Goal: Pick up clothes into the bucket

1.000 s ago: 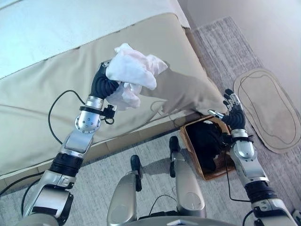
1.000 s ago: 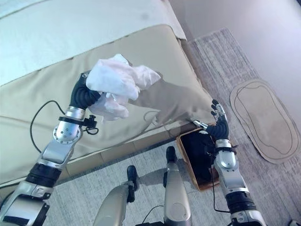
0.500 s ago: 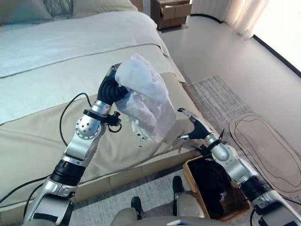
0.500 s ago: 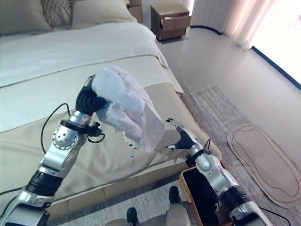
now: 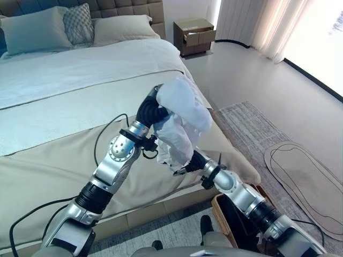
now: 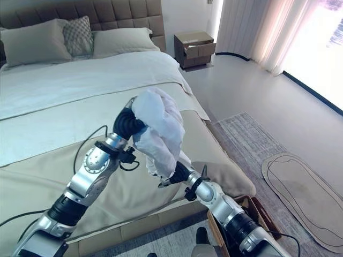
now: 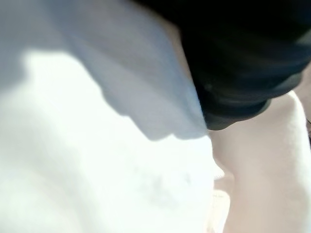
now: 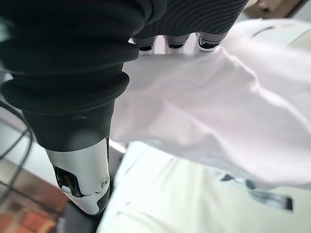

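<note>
One white garment [image 5: 182, 115] over left hand [image 5: 151, 108].

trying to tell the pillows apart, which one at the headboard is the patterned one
The small checked pillow, propped between the two plain ones: a plain pillow on its left and another plain pillow on its right. Only it carries a pattern.

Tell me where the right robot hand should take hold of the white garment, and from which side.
Grip the hanging lower end of the white garment, coming from below and the robot's right. The left robot hand bunches the upper part, its fingers buried in cloth, so the loose tail droops free above the bed. The right robot hand is already at that tail.
</note>
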Controlling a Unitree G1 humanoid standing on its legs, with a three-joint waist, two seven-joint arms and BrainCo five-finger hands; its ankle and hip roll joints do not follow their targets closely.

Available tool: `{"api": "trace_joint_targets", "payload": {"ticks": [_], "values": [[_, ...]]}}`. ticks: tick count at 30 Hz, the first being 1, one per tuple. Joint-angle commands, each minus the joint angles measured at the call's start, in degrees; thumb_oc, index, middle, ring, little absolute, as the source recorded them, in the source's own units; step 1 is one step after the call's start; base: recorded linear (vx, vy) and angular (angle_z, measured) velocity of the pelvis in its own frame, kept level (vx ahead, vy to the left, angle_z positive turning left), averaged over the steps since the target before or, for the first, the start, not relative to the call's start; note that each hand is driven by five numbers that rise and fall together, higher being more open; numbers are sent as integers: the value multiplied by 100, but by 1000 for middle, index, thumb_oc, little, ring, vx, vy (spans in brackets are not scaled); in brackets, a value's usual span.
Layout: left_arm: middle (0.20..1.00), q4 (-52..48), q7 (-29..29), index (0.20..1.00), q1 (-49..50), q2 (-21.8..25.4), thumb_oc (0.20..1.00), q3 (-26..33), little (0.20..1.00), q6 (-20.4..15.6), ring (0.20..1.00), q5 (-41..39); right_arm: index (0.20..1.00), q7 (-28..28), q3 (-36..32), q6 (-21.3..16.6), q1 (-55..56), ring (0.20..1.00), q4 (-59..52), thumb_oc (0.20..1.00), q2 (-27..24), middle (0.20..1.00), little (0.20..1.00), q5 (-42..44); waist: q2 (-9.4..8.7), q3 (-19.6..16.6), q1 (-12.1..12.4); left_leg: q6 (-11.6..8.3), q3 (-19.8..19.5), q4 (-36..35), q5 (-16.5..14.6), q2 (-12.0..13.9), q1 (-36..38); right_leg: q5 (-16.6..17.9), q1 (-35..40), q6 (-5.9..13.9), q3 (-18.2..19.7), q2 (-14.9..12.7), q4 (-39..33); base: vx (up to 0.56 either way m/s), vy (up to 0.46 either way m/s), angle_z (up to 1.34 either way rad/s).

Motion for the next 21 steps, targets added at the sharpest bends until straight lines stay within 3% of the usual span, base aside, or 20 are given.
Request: {"api": "trace_joint_targets", "payload": {"ticks": [1, 11, 13, 14, 15, 21], "values": [[200, -411, 95, 200, -602, -127, 200, -17, 200, -299, 200, -264, 1000, 119, 173, -104, -446, 1000, -94, 1000, 345, 1000, 1000, 781, -178, -268, 129, 191, -89, 298, -312, -95, -270, 9, 9, 445, -96, -325, 144, 0, 0, 0], [200, -424, 34, 200, -455, -322, 200, -211, 200, -261, 200, -422, 1000, 283, 665, -19, -784, 1000, -14, 1000, 720, 1000, 1000, 1405, -195, -395, 243, 180, -142, 269, -290, -106, -192, 6, 121, 434, -152, -358, 118, 0, 0, 0], [200, -454, 70, 200, -392, -328, 200, -178, 200, -270, 200, -398, 605, 186, 616, -34, -711, 605, 55, 605, 784, 605, 605, 1571, -196, -404, 262, 185, -157, 279, -287, -116, -193, 14, 125, 434, -161, -374, 118, -7, 10, 3], [200, -456, 72, 200, -390, -328, 200, -179, 200, -269, 200, -396, 448, 186, 616, -35, -710, 448, 57, 448, 785, 448, 448, 1572, -197, -406, 260, 185, -158, 280, -286, -117, -194, 13, 125, 434, -163, -375, 117, -15, 16, 9], [200, -454, 91, 200, -366, -338, 200, -167, 200, -271, 200, -381, 200, 169, 585, -36, -662, 200, 85, 200, 786, 200, 200, 1631, -196, -406, 263, 186, -159, 289, -283, -128, -203, 14, 133, 433, -165, -380, 120, -23, 22, 8], [200, -445, 107, 200, -121, -268, 200, -18, 200, -290, 200, -256, 200, 237, 366, -57, -224, 200, 108, 200, 640, 200, 200, 1991, -211, -387, 264, 198, -171, 340, -286, -172, -227, 29, 128, 438, -171, -413, 153, -4, 4, 1]]}}
